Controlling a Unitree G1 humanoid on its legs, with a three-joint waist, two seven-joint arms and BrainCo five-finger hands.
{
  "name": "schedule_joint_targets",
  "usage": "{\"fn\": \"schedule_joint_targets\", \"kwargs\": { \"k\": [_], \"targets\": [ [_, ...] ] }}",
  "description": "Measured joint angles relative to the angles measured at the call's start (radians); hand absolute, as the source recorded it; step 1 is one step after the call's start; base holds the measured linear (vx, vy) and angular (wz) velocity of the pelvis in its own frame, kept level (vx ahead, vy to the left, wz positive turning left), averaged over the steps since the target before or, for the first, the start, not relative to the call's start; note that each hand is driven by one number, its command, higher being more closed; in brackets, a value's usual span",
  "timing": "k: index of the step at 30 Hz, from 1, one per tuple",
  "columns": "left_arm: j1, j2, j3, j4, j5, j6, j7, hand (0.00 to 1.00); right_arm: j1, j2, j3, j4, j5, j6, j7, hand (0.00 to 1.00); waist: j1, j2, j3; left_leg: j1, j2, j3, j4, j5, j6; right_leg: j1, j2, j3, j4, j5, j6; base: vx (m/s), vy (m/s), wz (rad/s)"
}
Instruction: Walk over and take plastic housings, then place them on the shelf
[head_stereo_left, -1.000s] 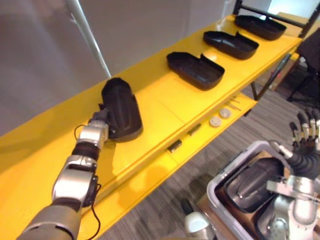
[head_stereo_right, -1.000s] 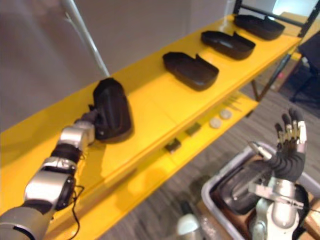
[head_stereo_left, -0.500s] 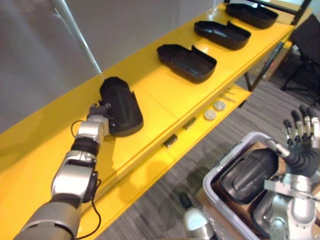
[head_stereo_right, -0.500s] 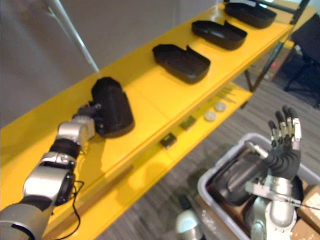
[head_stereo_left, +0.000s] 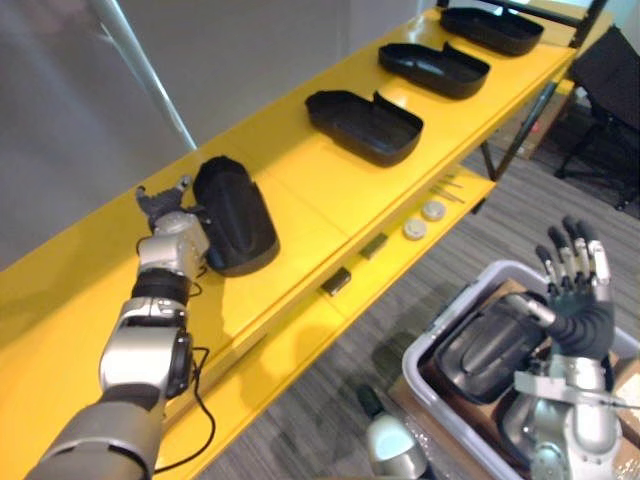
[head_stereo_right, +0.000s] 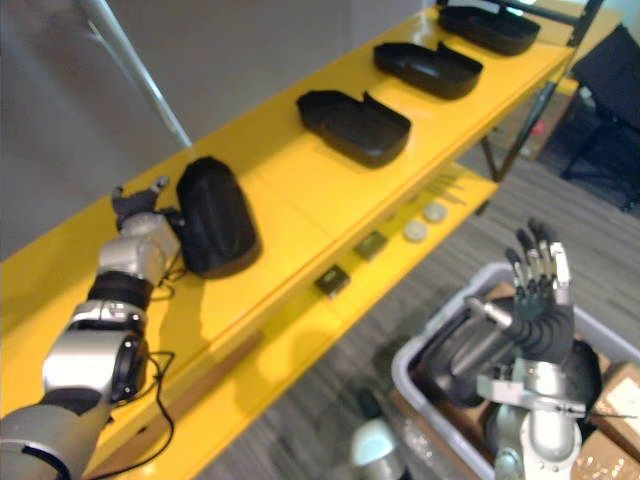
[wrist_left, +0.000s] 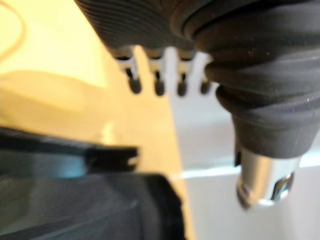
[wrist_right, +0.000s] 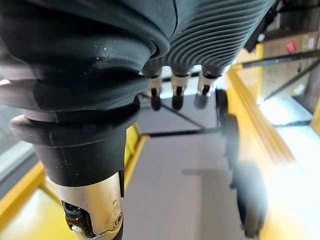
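Top level of the yellow shelf (head_stereo_left: 310, 195): the left hand (head_stereo_left: 163, 212) is stretched out over the left part, fingers straight and spread, holding nothing. It sits just beside the left end of a black plastic housing (head_stereo_left: 238, 215), which lies dome-up at mid-depth; contact cannot be confirmed.

Further right, three more housings lie hollow side up in a row toward the shelf's right end: second housing (head_stereo_left: 365, 112), third housing (head_stereo_left: 433, 68), fourth housing (head_stereo_left: 492, 28).

The shelf's lower ledge carries two small dark blocks (head_stereo_left: 336, 281) and two round discs (head_stereo_left: 414, 229).

On the floor before the shelf's right part stands a grey bin (head_stereo_left: 420, 385) with stacked housings (head_stereo_left: 490, 345) inside. The right hand (head_stereo_left: 578, 300) is raised above the bin, fingers upright and spread, empty.
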Motion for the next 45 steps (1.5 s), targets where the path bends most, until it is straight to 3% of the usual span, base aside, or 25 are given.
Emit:
{"fn": "schedule_joint_targets", "kwargs": {
  "k": [3, 6, 8, 9, 10, 12, 13, 15, 16, 17, 21, 23, 28, 32, 37, 39, 43, 45],
  "targets": [
    [-0.005, 0.001, 0.001, -0.058, 0.003, -0.035, -0.002, 0.00, 0.010, 0.000, 0.014, -0.001, -0.016, -0.051, 0.000, 0.00, 0.009, 0.000, 0.000, 0.000, -0.002, -0.017, -0.009, 0.004, 0.005, 0.009, 0.001, -0.013, 0.000, 0.000, 0.000, -0.06, -0.051, 0.12],
    [-0.030, 0.017, 0.001, -0.092, 0.011, -0.085, -0.015, 0.00, 0.003, 0.000, 0.025, -0.003, 0.046, -0.085, 0.024, 0.00, 0.030, 0.000, 0.000, 0.000, -0.002, -0.022, -0.009, 0.005, 0.006, 0.013, 0.000, -0.017, -0.001, 0.000, 0.000, -0.06, -0.043, 0.05],
    [-0.024, 0.027, 0.001, -0.176, 0.021, -0.154, -0.049, 0.00, -0.020, 0.000, 0.054, -0.003, 0.148, -0.091, 0.063, 0.00, 0.050, 0.002, -0.002, -0.004, -0.003, -0.044, -0.014, 0.013, 0.012, 0.020, -0.006, -0.043, -0.001, 0.000, 0.000, -0.06, -0.054, 0.23],
    [-0.012, 0.027, 0.002, -0.213, 0.022, -0.174, -0.059, 0.00, -0.031, -0.001, 0.061, -0.002, 0.149, -0.090, 0.066, 0.00, 0.062, 0.003, -0.002, -0.005, -0.004, -0.047, -0.017, 0.016, 0.012, 0.020, -0.007, -0.045, -0.001, 0.000, 0.000, -0.06, -0.049, 0.28],
    [0.050, 0.027, 0.011, -0.326, 0.054, -0.236, -0.081, 0.00, -0.066, -0.005, 0.087, 0.001, 0.147, -0.085, 0.066, 0.00, 0.084, 0.006, -0.004, -0.011, -0.004, -0.063, -0.019, 0.023, 0.013, 0.022, -0.011, -0.061, -0.001, 0.000, 0.000, -0.05, -0.037, 0.28],
    [0.186, 0.017, 0.036, -0.490, 0.125, -0.301, -0.099, 0.00, -0.106, -0.019, 0.116, 0.025, 0.143, -0.083, 0.064, 0.00, 0.099, 0.011, -0.007, -0.022, -0.003, -0.105, -0.021, 0.036, 0.020, 0.034, -0.024, -0.103, -0.001, 0.000, -0.001, -0.06, -0.046, 0.49],
    [0.203, 0.014, 0.039, -0.506, 0.132, -0.307, -0.099, 0.00, -0.111, -0.021, 0.118, 0.030, 0.143, -0.082, 0.065, 0.00, 0.103, 0.011, -0.008, -0.022, -0.003, -0.108, -0.022, 0.037, 0.019, 0.035, -0.024, -0.106, -0.001, 0.000, -0.001, -0.05, -0.047, 0.59],
    [0.500, -0.058, 0.112, -0.784, 0.227, -0.391, -0.081, 0.00, -0.170, -0.054, 0.125, 0.117, 0.142, -0.038, 0.062, 0.00, 0.178, 0.013, -0.011, -0.029, 0.004, -0.175, -0.020, 0.048, 0.018, 0.066, -0.025, -0.176, -0.002, -0.004, -0.005, -0.06, -0.069, 0.70],
    [0.564, -0.083, 0.132, -0.843, 0.260, -0.404, -0.072, 0.00, -0.180, -0.061, 0.125, 0.132, 0.141, -0.029, 0.057, 0.00, 0.194, 0.014, -0.013, -0.037, 0.004, -0.194, -0.015, 0.049, 0.017, 0.070, -0.028, -0.191, -0.002, -0.005, -0.005, -0.09, -0.098, 0.82],
    [0.686, -0.122, 0.167, -0.938, 0.311, -0.423, -0.054, 0.00, -0.205, -0.071, 0.125, 0.161, 0.139, -0.014, 0.043, 0.00, 0.231, 0.014, -0.015, -0.047, 0.004, -0.225, -0.010, 0.052, 0.016, 0.082, -0.034, -0.228, -0.003, -0.007, -0.005, -0.09, -0.085, 0.86],
    [0.961, -0.180, 0.277, -1.038, 0.364, -0.427, -0.002, 0.00, -0.318, -0.083, 0.200, 0.248, 0.073, 0.047, -0.002, 0.00, 0.344, 0.008, -0.068, -0.072, -0.004, -0.333, -0.007, 0.077, 0.018, 0.117, -0.055, -0.334, -0.005, -0.014, -0.011, -0.05, -0.034, 0.78],
    [1.045, -0.191, 0.313, -1.051, 0.365, -0.427, 0.017, 0.00, -0.360, -0.065, 0.269, 0.269, 0.049, 0.070, -0.016, 0.00, 0.382, -0.003, -0.092, -0.086, -0.010, -0.359, -0.008, 0.078, 0.017, 0.124, -0.063, -0.356, -0.012, -0.027, -0.010, -0.09, -0.015, 0.44],
    [1.214, -0.283, 0.356, -0.947, 0.361, -0.422, 0.024, 0.00, -0.426, 0.007, 0.421, 0.354, -0.003, 0.111, -0.079, 0.00, 0.433, -0.031, -0.133, -0.111, -0.009, -0.404, -0.010, 0.077, 0.008, 0.128, -0.066, -0.403, -0.012, -0.054, -0.011, -0.04, -0.019, 0.30],
    [1.258, -0.360, 0.348, -0.682, 0.313, -0.428, 0.008, 0.00, -0.507, 0.048, 0.474, 0.453, -0.015, 0.111, -0.134, 0.00, 0.448, -0.050, -0.169, -0.141, -0.004, -0.434, -0.009, 0.085, -0.001, 0.121, -0.065, -0.444, -0.004, -0.061, -0.013, 0.03, -0.018, 0.26],
    [1.264, -0.375, 0.262, -0.366, 0.283, -0.426, -0.118, 0.00, -0.626, 0.072, 0.523, 0.559, -0.015, 0.175, -0.243, 0.00, 0.476, -0.063, -0.178, -0.142, 0.007, -0.458, -0.002, 0.093, -0.003, 0.130, -0.058, -0.455, -0.003, -0.058, -0.016, 0.07, -0.002, 0.10],
    [1.258, -0.377, 0.228, -0.228, 0.279, -0.415, -0.214, 0.00, -0.660, 0.095, 0.538, 0.634, -0.015, 0.199, -0.292, 0.00, 0.483, -0.063, -0.178, -0.139, 0.007, -0.459, -0.003, 0.092, -0.003, 0.130, -0.058, -0.456, -0.003, -0.059, -0.017, 0.06, 0.009, 0.03],
    [1.254, -0.375, 0.228, -0.095, 0.232, -0.385, -0.357, 0.00, -0.661, 0.130, 0.538, 0.760, -0.013, 0.227, -0.356, 0.00, 0.489, -0.061, -0.166, -0.124, 0.005, -0.457, -0.006, 0.091, -0.002, 0.139, -0.059, -0.454, -0.003, -0.060, -0.018, 0.01, 0.006, -0.01],
    [1.257, -0.375, 0.226, -0.058, 0.203, -0.382, -0.391, 0.00, -0.661, 0.135, 0.539, 0.799, -0.013, 0.235, -0.374, 0.00, 0.488, -0.060, -0.161, -0.123, 0.005, -0.456, -0.007, 0.090, -0.002, 0.143, -0.059, -0.453, -0.003, -0.062, -0.017, -0.04, 0.005, -0.04]
  ]
}}
